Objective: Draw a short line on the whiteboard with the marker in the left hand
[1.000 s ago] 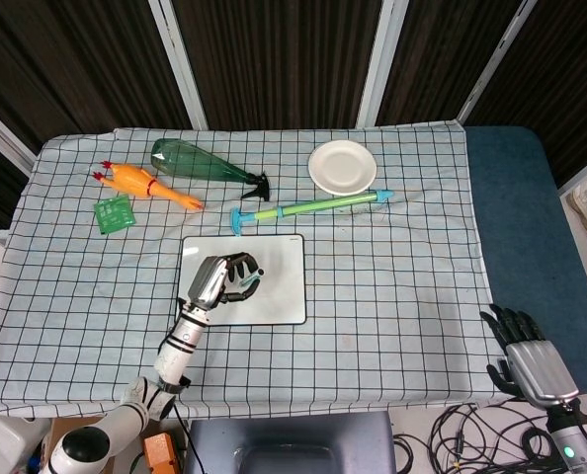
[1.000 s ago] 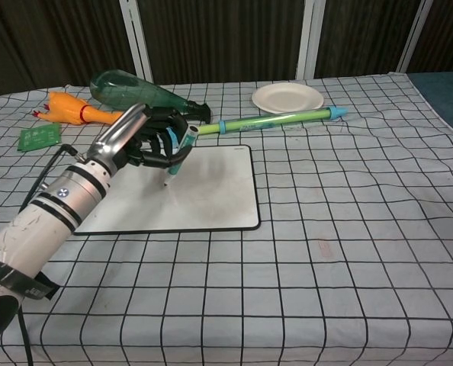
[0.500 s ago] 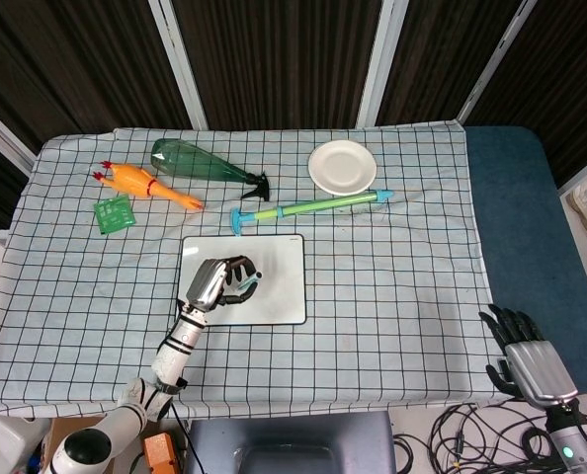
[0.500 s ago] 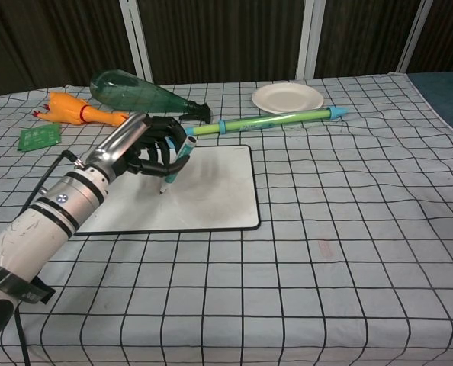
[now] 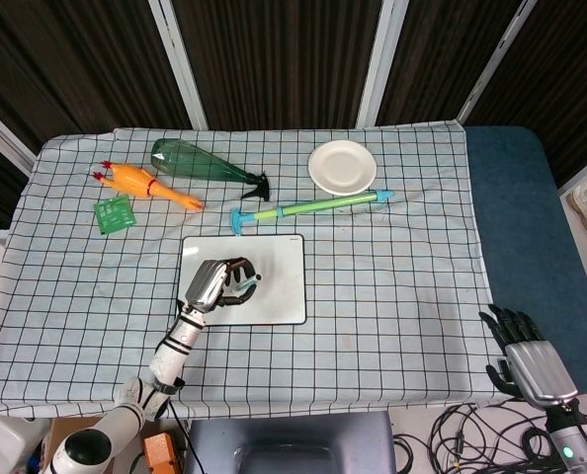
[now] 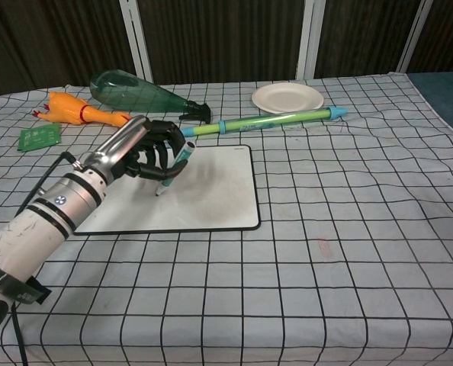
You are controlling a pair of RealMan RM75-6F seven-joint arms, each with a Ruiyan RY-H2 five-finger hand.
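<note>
On the checked desk (image 6: 348,229), the left robot hand (image 6: 146,146) grips the marker (image 6: 173,164), tip touching the whiteboard (image 6: 211,191); bare board toward 3 o'clock

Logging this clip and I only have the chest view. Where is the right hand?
Observer: The right hand sits off the table's near right corner in the head view, fingers apart, holding nothing.
Operator: Is the marker over the whiteboard's middle?
Observer: From above, the left hand holds the marker over about the middle of the whiteboard.
Operator: Any line drawn yet?
Observer: The head view shows no clear mark on the bare board; a faint one would be too small to tell.
</note>
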